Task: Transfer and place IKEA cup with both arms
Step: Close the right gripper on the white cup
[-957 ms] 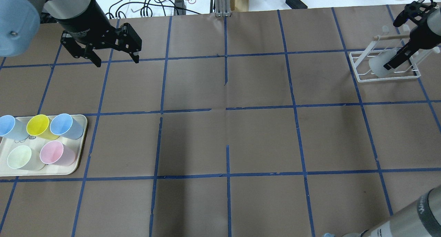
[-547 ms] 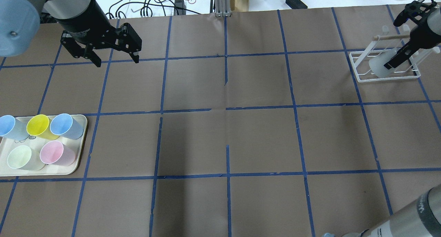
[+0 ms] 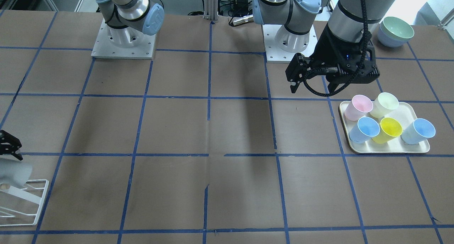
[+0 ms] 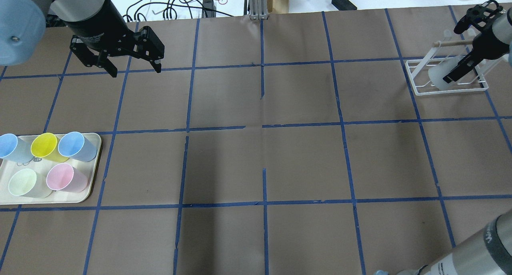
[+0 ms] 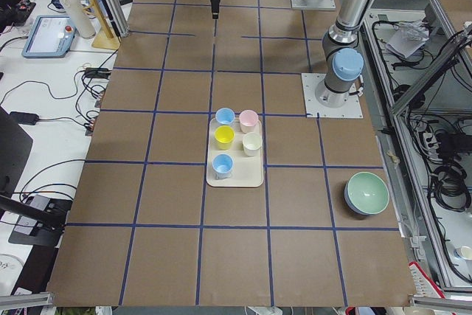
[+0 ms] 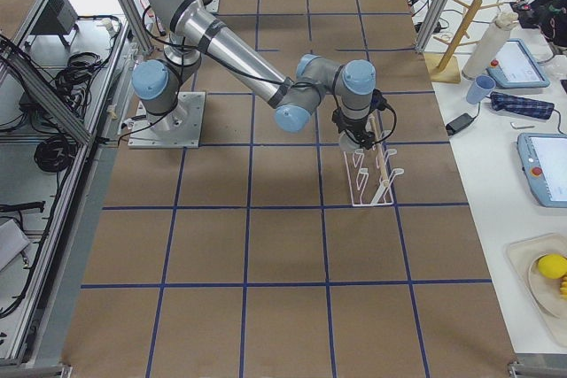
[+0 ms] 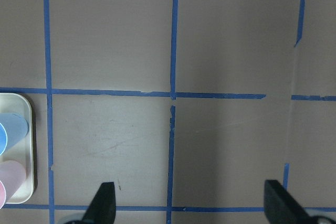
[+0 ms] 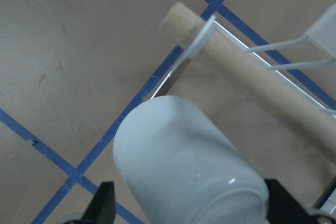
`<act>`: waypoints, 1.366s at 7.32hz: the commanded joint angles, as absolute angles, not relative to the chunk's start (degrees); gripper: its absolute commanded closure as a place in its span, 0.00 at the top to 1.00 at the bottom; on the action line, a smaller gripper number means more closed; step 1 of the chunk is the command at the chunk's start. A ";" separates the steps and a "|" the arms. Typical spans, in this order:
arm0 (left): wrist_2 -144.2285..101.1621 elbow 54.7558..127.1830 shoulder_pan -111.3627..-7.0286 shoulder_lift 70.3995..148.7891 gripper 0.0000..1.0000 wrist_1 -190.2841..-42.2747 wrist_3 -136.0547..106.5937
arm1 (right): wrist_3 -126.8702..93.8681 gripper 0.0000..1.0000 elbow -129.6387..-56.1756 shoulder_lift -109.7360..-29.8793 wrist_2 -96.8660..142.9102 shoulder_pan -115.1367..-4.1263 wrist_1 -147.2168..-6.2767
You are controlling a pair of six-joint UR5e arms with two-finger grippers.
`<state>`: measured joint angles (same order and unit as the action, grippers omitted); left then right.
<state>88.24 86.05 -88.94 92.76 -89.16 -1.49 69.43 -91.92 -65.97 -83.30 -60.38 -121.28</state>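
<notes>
The pale grey IKEA cup (image 4: 437, 76) lies tilted, upside down, on a peg of the white wire rack (image 4: 448, 92) at the far right. It also shows in the front view (image 3: 10, 171) and fills the right wrist view (image 8: 184, 156). My right gripper (image 4: 454, 53) is open, its fingers (image 8: 105, 203) spread on either side of the cup and apart from it. My left gripper (image 4: 134, 69) is open and empty, hovering above the table at the far left; its wrist view shows bare table between the fingertips (image 7: 105, 203).
A cream tray (image 4: 94, 171) at the near left holds two light blue, a yellow, a pink and a pale green-cream cup. Stacked bowls (image 3: 395, 31) sit by the left arm's base. The rack's wooden dowel (image 8: 236, 61) runs just behind the cup. Cables lie beyond the table's far edge.
My right gripper has hardly moved and is still at the cup. The cup stays on the rack. The left arm has not moved.
</notes>
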 commanded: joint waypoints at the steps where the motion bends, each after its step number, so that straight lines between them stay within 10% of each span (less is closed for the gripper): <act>1: 88.24 86.13 -88.95 92.73 1.00 -89.21 -1.49 | 69.43 0.33 -91.59 -66.09 -83.93 -60.38 -120.76; 2: 88.24 85.96 -88.95 92.81 1.00 -89.12 -1.49 | 69.43 0.04 -91.50 -66.27 -84.11 -60.38 -120.50; 3: 88.24 86.04 -88.95 92.73 1.00 -89.12 -1.49 | 69.35 0.00 -91.49 -66.27 -84.11 -60.38 -120.50; 10: 88.24 85.96 -88.95 92.90 1.00 -89.12 -1.49 | 68.64 0.00 -90.45 -66.27 -83.67 -60.64 -121.03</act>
